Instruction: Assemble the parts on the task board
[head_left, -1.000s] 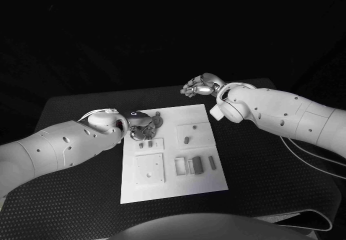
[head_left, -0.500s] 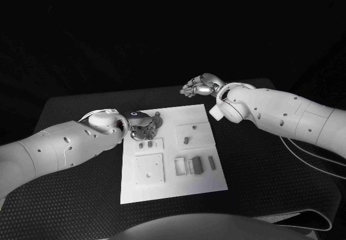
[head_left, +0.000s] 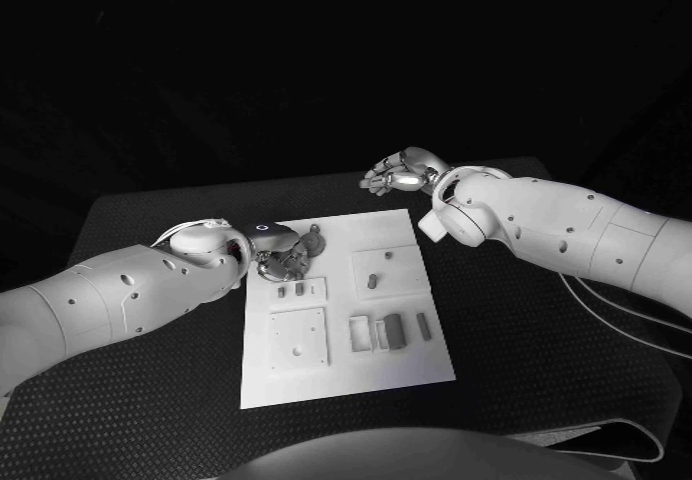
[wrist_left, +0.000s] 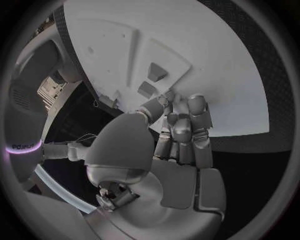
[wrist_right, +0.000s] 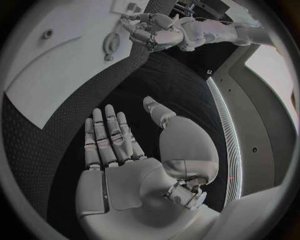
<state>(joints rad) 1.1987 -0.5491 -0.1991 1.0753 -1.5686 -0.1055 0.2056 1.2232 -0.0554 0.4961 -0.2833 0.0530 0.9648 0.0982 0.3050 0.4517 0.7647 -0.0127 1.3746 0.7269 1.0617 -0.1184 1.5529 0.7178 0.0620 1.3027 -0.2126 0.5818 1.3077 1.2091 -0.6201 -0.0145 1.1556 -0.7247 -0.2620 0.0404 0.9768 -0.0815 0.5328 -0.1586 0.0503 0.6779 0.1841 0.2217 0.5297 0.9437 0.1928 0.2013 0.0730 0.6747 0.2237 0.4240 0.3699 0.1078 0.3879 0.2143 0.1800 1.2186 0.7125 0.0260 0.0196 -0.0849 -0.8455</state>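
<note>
Several parts (head_left: 389, 330) apparently lengthwise, left hand (head_left: 289, 252) beside

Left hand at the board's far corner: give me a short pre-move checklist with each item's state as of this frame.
1. Left hand over the task board: ok.
2. Left hand has a part secured: cannot tell; its fingers are curled, with nothing seen between them.
3. Right hand off the board, over the black table: ok.
4. Right hand free: ok, fingers spread.
5. Loose parts lying on the board, unobstructed: ok.
</note>
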